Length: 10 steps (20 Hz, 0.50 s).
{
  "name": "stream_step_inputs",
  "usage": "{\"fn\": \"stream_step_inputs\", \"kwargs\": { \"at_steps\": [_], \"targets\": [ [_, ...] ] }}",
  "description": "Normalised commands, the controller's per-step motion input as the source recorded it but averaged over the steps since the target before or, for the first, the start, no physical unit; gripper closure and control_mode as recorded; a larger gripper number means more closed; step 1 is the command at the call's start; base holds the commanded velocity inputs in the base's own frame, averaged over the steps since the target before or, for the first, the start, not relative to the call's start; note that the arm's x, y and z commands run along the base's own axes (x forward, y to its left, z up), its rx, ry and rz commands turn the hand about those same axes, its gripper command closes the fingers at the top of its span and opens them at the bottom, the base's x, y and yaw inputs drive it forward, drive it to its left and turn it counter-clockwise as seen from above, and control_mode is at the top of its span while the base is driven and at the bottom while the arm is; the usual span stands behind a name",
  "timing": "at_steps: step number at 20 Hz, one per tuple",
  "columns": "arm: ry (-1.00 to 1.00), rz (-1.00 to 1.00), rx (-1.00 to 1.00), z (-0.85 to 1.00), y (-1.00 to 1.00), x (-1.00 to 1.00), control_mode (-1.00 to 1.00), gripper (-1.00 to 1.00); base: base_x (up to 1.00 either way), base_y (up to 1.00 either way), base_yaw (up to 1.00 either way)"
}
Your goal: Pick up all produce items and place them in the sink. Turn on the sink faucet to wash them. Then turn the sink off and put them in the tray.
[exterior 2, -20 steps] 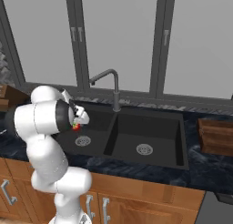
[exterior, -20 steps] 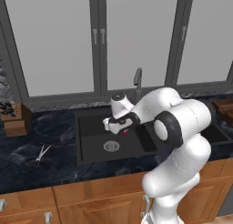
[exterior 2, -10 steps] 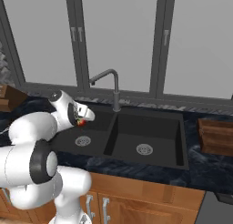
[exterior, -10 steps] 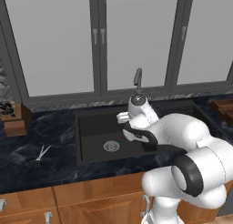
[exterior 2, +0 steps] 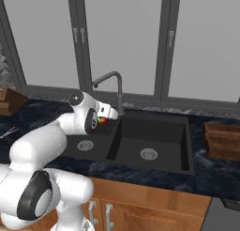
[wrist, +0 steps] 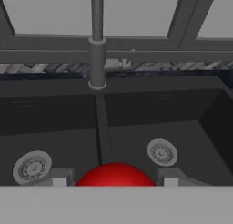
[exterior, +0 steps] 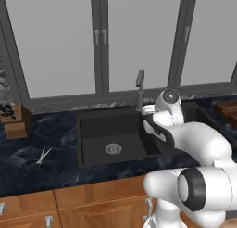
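The black double-basin sink fills the hand view's middle, faucet rising at top centre over the divider. The gripper, closed on the red fruit at bottom centre, hangs above that divider; better carry it right to the wooden tray and lower before releasing.

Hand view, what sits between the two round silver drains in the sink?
The sink's raised black divider ridge runs between the left drain and right drain; nearer the camera, the red fruit sits at the bottom.
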Motion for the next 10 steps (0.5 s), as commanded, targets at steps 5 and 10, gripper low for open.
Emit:
{"fn": "stream_step_inputs", "kwargs": {
  "at_steps": [5, 10],
  "targets": [
    [0.0, -0.13, 0.0, 0.31, -1.0, 0.0, -1.0, 1.0, 0.0, 0.0, 0.0],
    [0.0, -0.19, 0.0, 0.3, -1.0, 0.01, -1.0, 1.0, 0.0, 0.0, 0.0]
  ]
}}
